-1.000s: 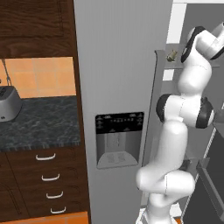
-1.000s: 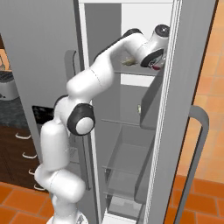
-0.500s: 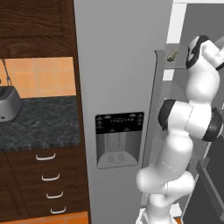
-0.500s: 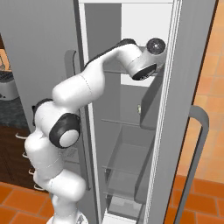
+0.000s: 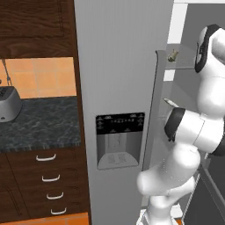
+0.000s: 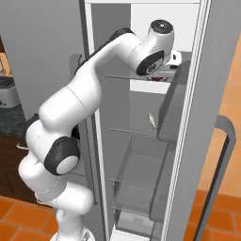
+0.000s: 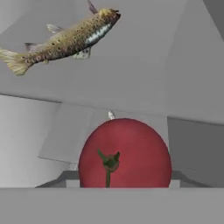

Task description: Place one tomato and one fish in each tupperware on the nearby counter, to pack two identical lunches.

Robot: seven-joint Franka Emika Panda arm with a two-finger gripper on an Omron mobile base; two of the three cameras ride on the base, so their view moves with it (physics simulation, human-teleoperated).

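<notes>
A: What's the setting?

B: A kitchen with an orange tiled wall, a tall grey fridge [image 5: 123,66] with its door open, and to the left of it a dark speckled counter [image 5: 39,125] over brown drawers [image 5: 46,184] with curved silver handles. A silver toaster [image 5: 8,104] sits on the counter at the far left.

A: Where is the arm?

B: The white arm [image 6: 80,122] reaches up into the open fridge, with the end effector [image 6: 162,75] at an upper glass shelf [image 6: 141,79].

A: And the food?

B: In the hand view a red tomato [image 7: 124,155] with a green stem sits right in front of the camera, very close. A speckled brown fish [image 7: 61,41] lies further in, above the tomato in that view. In the right base view another small pale fish [image 6: 151,119] shows lower down in the fridge, by the next shelf.

A: Is the tomato grasped?

B: I can't tell; the fingertips are hidden, so whether the end effector is clenched on it or released isn't clear
</notes>
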